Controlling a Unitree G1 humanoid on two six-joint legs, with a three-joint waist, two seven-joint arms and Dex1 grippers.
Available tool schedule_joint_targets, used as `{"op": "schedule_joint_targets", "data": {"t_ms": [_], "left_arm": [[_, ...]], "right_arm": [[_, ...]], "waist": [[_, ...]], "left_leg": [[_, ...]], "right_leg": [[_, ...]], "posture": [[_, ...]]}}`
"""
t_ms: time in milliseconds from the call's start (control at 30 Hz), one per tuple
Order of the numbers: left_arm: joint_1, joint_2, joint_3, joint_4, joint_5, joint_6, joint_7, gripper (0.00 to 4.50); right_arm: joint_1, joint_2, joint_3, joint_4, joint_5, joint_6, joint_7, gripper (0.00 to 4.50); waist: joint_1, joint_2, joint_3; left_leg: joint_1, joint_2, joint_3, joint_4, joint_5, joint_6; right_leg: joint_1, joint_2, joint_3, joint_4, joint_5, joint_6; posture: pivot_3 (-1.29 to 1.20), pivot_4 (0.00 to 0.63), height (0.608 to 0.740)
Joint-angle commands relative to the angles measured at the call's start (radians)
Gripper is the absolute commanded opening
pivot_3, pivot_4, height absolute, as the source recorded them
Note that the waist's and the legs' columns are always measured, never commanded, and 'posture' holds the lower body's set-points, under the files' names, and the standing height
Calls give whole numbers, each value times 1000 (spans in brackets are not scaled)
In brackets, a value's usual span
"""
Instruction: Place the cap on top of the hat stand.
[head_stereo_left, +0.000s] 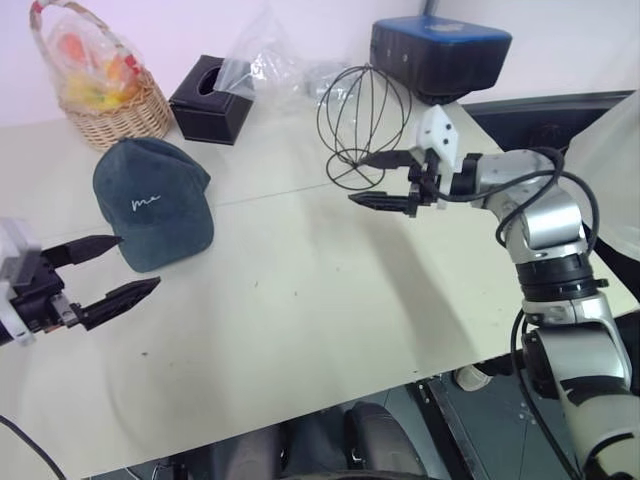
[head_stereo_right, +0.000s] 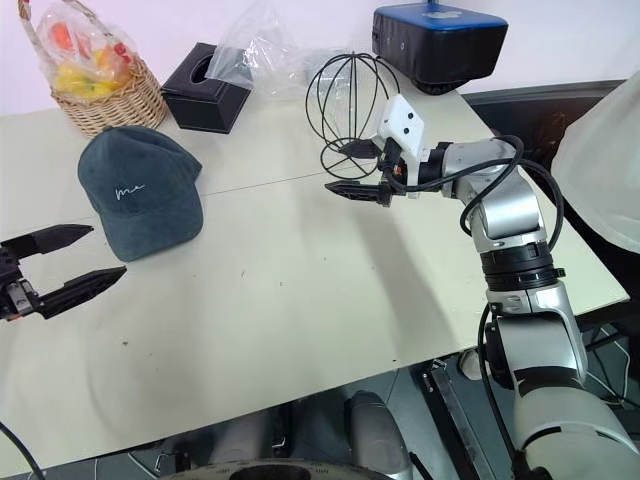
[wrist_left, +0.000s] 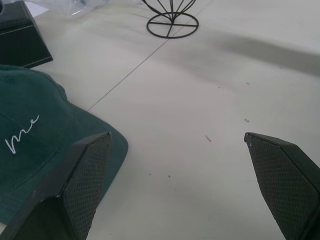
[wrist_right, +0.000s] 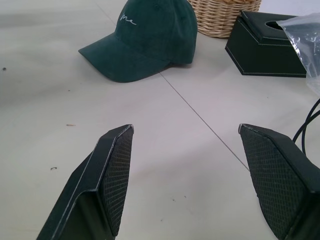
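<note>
From the left eye view, the dark teal-grey fabric baseball cap (head_stereo_left: 152, 203) lies flat on the pale surface (head_stereo_left: 300, 300) toward its left side, brim toward the near edge, with a wide bare stretch between it and the black thin-wire globe-shaped hat stand (head_stereo_left: 362, 126), which stands upright near the far edge. Small white cursive letters on the cap's front read roughly "me". The left hand (head_stereo_left: 108, 270) hangs at the near-left edge, its two black fingers spread apart and holding nothing, one tip just beside the cap's brim. The right hand (head_stereo_left: 385, 180) hovers just in front of the stand's round base, fingers parted and empty. A woven wicker basket (head_stereo_left: 105, 95) wrapped in clear plastic sits at the far-left corner, a black box-shaped tissue holder (head_stereo_left: 211, 98) beside it, crumpled clear plastic bags (head_stereo_left: 275, 60) behind, and a dark blue box-shaped device (head_stereo_left: 440, 52) at the far-right corner.

In the right eye view, the middle and near part of the surface lie open up to the near edge.

In the left wrist view, the brim reaches to one fingertip (wrist_left: 90, 175); a seam line (wrist_left: 135, 72) crosses the surface toward the stand's base ring.

In the right wrist view, the cap sits well apart from the spread fingers (wrist_right: 112, 175), near the basket and tissue holder.
</note>
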Motion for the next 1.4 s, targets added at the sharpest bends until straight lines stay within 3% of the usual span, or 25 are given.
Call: {"op": "schedule_joint_targets", "data": {"t_ms": [33,1000,1133,1233,1400], "left_arm": [[-12,-5,12,-20,-23,-3,4,4500],[-13,-41,22,-97,-105,38,113,4500],[-38,-42,-16,-106,22,-35,178,4500],[-9,-45,-77,-122,216,-137,233,4500],[70,-165,-165,-195,379,-238,320,4500]], "right_arm": [[-31,-13,-19,-46,14,-4,-2,3419],[-19,-10,-12,-51,7,-5,-3,3419],[-12,-4,-14,-46,6,-12,-12,3419],[2,8,-11,-57,10,-14,-21,3419],[26,30,-5,-78,13,-13,-40,3419]], "waist": [[0,0,0],[0,0,0],[0,0,0],[0,0,0],[0,0,0]], "left_leg": [[0,0,0,0,0,0],[0,0,0,0,0,0],[0,0,0,0,0,0],[0,0,0,1,0,0],[0,0,1,0,0,0]], "right_leg": [[0,0,0,0,0,0],[0,0,0,0,0,0],[0,1,0,0,0,0],[0,1,0,0,0,0],[0,1,1,0,0,0]], "posture": [[0,150,740],[0,150,740],[0,150,740],[0,150,740],[0,150,740]]}}
